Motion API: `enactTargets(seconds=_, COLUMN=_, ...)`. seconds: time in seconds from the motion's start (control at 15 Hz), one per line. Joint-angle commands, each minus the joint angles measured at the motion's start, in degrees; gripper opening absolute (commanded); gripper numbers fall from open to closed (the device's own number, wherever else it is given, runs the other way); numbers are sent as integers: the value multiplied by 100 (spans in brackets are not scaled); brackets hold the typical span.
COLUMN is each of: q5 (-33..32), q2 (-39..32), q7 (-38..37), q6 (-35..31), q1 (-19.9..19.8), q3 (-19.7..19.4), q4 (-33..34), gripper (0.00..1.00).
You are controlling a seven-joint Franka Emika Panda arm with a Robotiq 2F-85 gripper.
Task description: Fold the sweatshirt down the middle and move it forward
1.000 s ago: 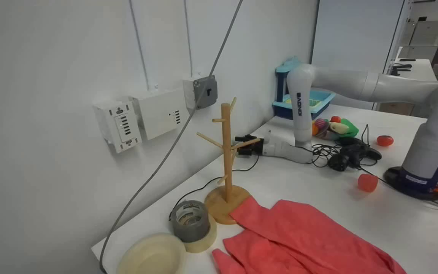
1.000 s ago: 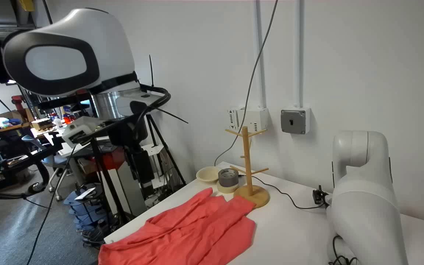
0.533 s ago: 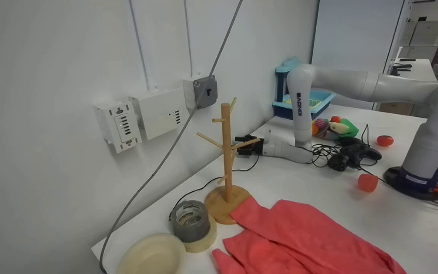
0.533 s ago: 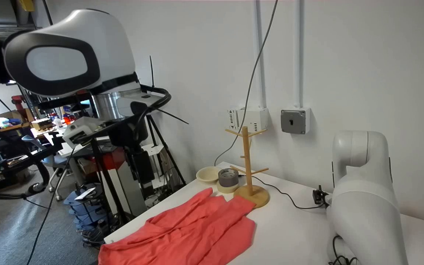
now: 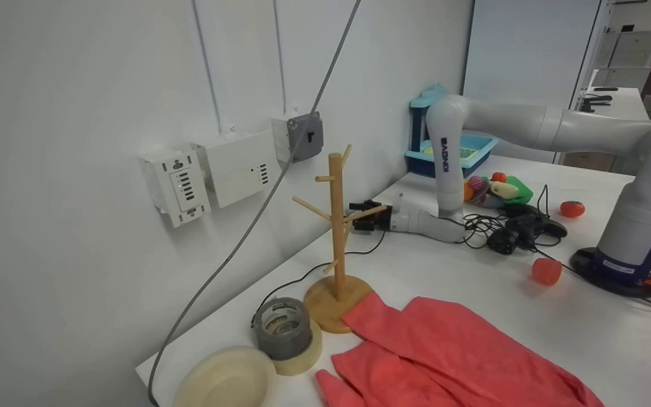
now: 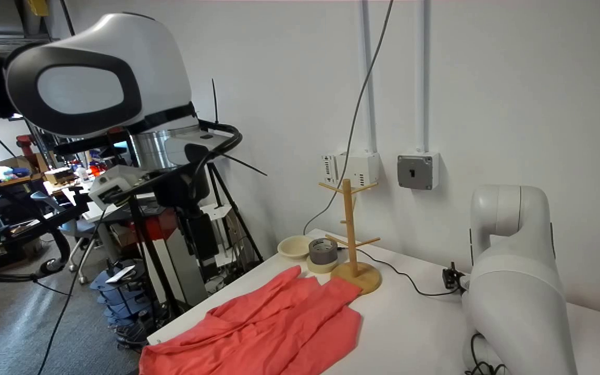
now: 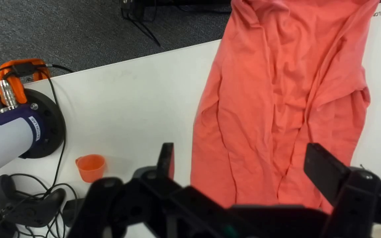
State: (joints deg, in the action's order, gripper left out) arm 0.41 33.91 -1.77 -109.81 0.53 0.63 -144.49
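From my wrist view the tool (image 7: 243, 165) is released, its two fingers spread wide apart over the coral sweatshirt (image 7: 283, 99), which lies wrinkled on the white surface (image 7: 127, 109) below. The finger at the left of that view shows against bare surface just beside the cloth; the one at the right overlaps the cloth. In an exterior view, the white robot arm (image 6: 144, 62) holds the tool up, higher than the sweatshirt and apart from it; how squarely it sits above the fabric I can't judge. In both exterior views an end of the cloth meets the round base of the wooden peg stand (image 5: 338, 243), and whether it rests on that base or just against it I can't tell. In my wrist view the tool's own body hides the sweatshirt's lower end, and the frame cuts off its top; both exterior views crop it at the bottom.
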Motion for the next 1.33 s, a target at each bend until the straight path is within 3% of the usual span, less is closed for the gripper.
enactTargets(seconds=0.0, q5=4, q2=-2, q7=6, q6=13, q1=-10, q3=7, q4=11, gripper=100)
enactTargets(seconds=0.33, q5=4, q2=-2, q7=6, q6=13, q1=-10, q3=7, q4=11, gripper=100)
enactTargets(seconds=0.53, q5=36, q2=-384, q7=52, q6=-91, q1=11, q3=-9, q4=156, gripper=100)
enactTargets(seconds=0.93, q5=145, q2=-1544, q7=98, q6=-709, q1=129, q3=44, q4=666, gripper=100)
enactTargets(seconds=1.27, q5=185, q2=-2830, q7=17, q6=-1129, q1=238, q3=205, q4=1608, gripper=100)
